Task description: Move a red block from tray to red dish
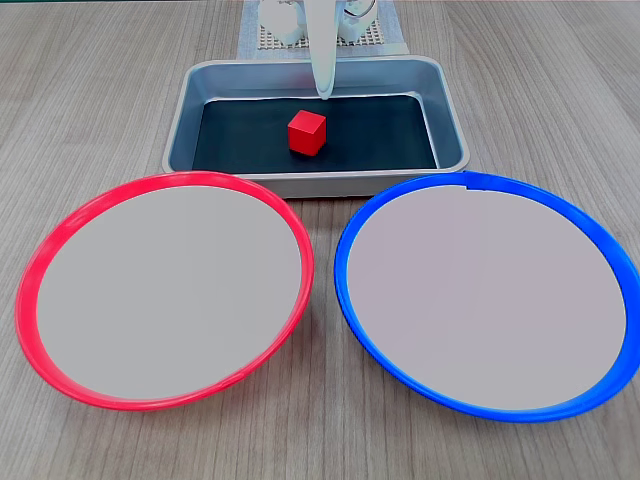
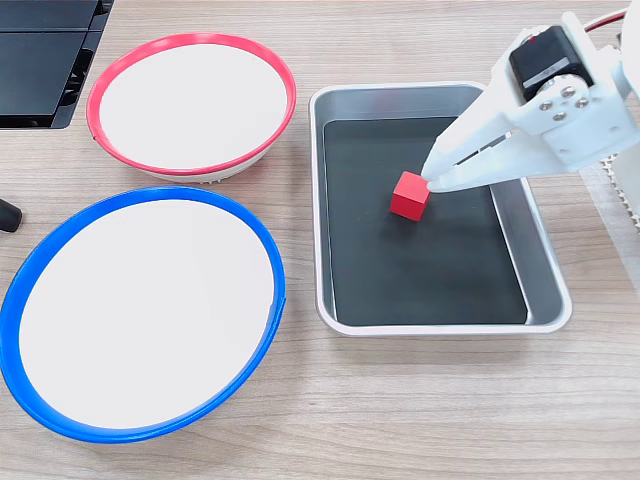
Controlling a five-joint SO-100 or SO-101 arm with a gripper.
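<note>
The red block (image 1: 307, 132) (image 2: 409, 194) lies on the dark floor of the grey metal tray (image 1: 315, 186) (image 2: 318, 200), near its middle. My white gripper (image 1: 325, 94) (image 2: 432, 183) reaches down into the tray with its fingers pressed together and nothing between them. Its tip hangs just behind the block in one fixed view and right beside the block's upper right corner in the other; they look slightly apart. The red dish (image 1: 27, 300) (image 2: 290, 100) stands beside the tray with nothing in it.
A blue-rimmed dish (image 1: 345, 275) (image 2: 276, 290) of the same size sits next to the red one, also with nothing in it. The arm's base stands on a white mesh mat (image 1: 385, 35) behind the tray. Black flat panels (image 2: 40, 60) lie at one table corner.
</note>
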